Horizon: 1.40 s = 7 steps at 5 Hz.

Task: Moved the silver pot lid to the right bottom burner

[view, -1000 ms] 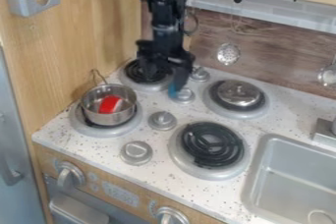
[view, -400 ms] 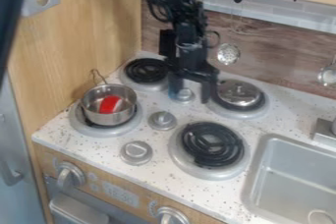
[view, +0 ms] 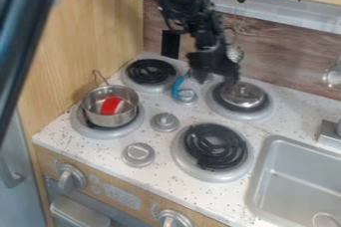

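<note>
GRIPPER POSITIONING AT THE SILVER POT LID, BEFORE PICKUP

The black two-finger gripper [view: 214, 76] has traversed from the rear left burner [view: 150, 71] toward the rear right burner [view: 243, 116]. Its right-hand finger in the view now overlaps the left edge of the round silver metal pot lid [view: 244, 95]; contact cannot be confirmed. The fingers are spread apart and grasp nothing.

The lid lies on the rear right burner and has not shifted during this travel. The target, the front right burner with the black coil [view: 215, 146], carries no lid. The transfer is therefore still at the approach stage.

The next step likely requires further travel to the right, so that the fingers straddle the lid or its raised centre, followed by lowering and closing. Closing at the present position would probably miss the lid or catch only its edge. A grip on the smooth, rounded rim may slip or push the lid sideways.

A dark bar [view: 27, 37] has entered at the left edge of the view and now covers more of it. The silver metal pot [view: 106, 119], with a red and white item [view: 112, 105] inside, remains on the front left burner [view: 135, 128].
</note>
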### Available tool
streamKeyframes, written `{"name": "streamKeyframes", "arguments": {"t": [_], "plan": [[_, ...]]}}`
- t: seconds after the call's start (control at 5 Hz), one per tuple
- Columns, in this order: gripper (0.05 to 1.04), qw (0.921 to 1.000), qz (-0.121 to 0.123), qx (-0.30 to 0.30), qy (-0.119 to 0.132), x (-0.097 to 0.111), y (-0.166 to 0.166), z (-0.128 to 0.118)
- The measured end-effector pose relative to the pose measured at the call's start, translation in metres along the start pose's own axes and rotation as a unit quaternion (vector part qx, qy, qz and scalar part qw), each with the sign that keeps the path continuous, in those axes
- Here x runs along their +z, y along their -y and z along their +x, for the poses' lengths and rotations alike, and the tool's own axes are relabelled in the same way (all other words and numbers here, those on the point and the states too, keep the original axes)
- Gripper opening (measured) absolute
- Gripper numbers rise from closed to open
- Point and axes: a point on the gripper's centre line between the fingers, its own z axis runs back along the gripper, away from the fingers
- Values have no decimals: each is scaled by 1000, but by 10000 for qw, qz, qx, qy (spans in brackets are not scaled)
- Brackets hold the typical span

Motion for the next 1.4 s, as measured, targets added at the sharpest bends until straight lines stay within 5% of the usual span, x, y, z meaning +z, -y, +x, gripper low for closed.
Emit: {"name": "streamKeyframes", "arguments": {"t": [0.2,1.0,1.4], "plan": [[1000,9989,-64,-204,428,-9,17,24],[938,9996,122,-76,259,-54,6,32],[384,9996,163,-92,226,-55,8,32]]}}
